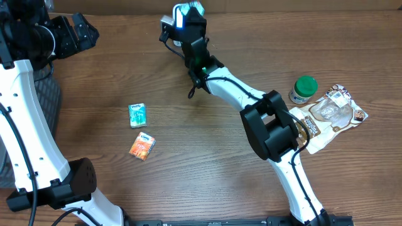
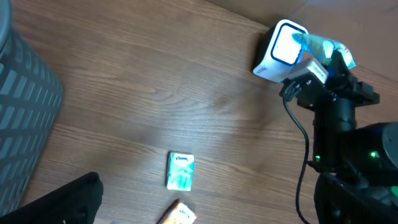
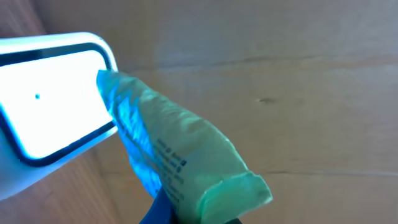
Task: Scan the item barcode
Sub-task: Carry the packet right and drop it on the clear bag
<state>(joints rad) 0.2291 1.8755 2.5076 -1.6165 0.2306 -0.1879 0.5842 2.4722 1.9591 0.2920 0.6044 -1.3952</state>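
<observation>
The right tool (image 1: 190,20) is clamping the green packet (image 3: 180,155) right by the scanner (image 3: 50,93) window, probably about to carry it away to the right.

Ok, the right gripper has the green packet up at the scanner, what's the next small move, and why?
Probably move the right gripper away from the scanner, to the right, taking the packet with it. The packet's tip sits at the edge of the lit window, but the print seems to face the wrist camera, not the window.
</observation>
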